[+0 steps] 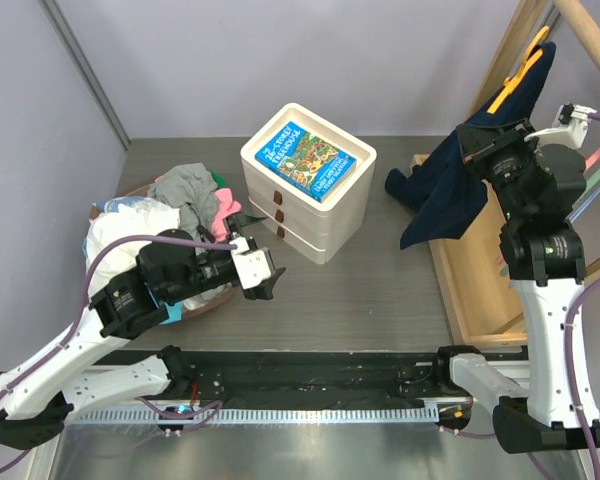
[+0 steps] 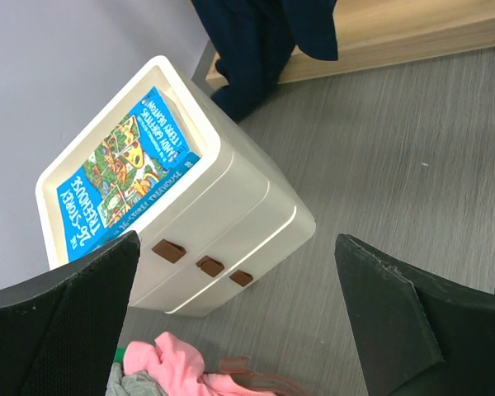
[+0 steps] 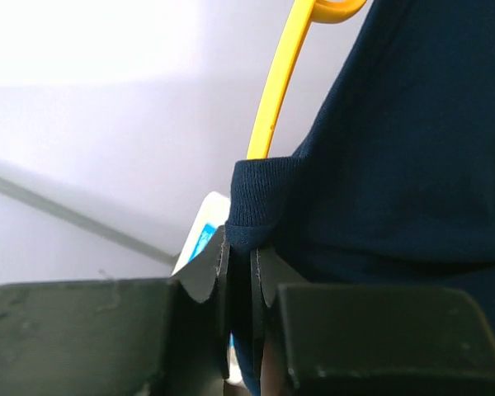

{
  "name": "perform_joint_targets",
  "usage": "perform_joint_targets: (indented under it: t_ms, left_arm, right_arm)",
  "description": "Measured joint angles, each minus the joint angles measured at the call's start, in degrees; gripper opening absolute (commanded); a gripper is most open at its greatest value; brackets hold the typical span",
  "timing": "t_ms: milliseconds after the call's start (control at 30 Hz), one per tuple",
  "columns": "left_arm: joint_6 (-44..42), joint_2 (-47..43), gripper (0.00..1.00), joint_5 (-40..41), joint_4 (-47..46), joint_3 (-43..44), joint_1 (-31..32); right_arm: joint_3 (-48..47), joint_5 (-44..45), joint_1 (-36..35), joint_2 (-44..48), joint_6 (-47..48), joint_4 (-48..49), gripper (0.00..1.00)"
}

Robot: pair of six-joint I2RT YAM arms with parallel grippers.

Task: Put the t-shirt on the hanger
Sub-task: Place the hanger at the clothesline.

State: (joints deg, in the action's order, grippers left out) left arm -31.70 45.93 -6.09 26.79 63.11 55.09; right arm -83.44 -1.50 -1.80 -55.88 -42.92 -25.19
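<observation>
**Shirt meets hanger:** The dark navy t-shirt (image 1: 442, 195) is seen hanging at the right of the tabletop (image 1: 380, 300). It appears partly draped on the orange-yellow hanger (image 1: 515, 82) above a wooden frame (image 1: 475, 300). A fold of its edge is pinched between the closed jaws of the right claw (image 3: 241, 266). The left claw (image 1: 268, 278) is held wide open and empty beside a heap of mixed garments (image 1: 185, 200).

The step in hand is judged to be the drawing of the cloth over the hanger's arm, part of which is exposed above the fabric. For the next move, the pinched edge would need to be eased along that arm, then released without the shirt being dragged off.

On a white drawer unit (image 1: 310, 215) a blue book (image 1: 307, 160) is laid. Its cover can be read as "The 26-Storey Treehouse", with the names Andy Griffiths and Terry Denton.
</observation>
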Motion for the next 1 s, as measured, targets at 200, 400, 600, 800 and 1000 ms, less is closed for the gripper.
perform_joint_targets:
  t_ms: [200, 400, 600, 800, 1000]
  left_arm:
    - [-0.2, 0.1, 1.00, -0.2, 0.0, -0.3, 0.0]
    - [-0.3, 0.6, 1.00, -0.4, 0.1, -0.3, 0.0]
    - [-0.5, 0.7, 1.00, -0.6, 0.8, -0.3, 0.0]
    - [-0.7, 1.4, 1.00, -0.6, 1.0, -0.3, 0.0]
    - [-1.6, 2.1, 1.00, -0.6, 1.3, -0.3, 0.0]
  right_arm:
    - [2.7, 11.5, -3.4, -4.6, 7.1, 7.0, 0.01]
    - [4.7, 20.0, -4.9, -9.5, 13.2, 13.1, 0.01]
    - [5.5, 25.0, -5.0, -12.8, 16.7, 18.0, 0.01]
    - [1.7, 29.5, -5.2, -17.4, 18.7, 21.8, 0.01]
    - [-4.6, 33.4, -5.2, -23.5, 19.9, 25.3, 0.01]
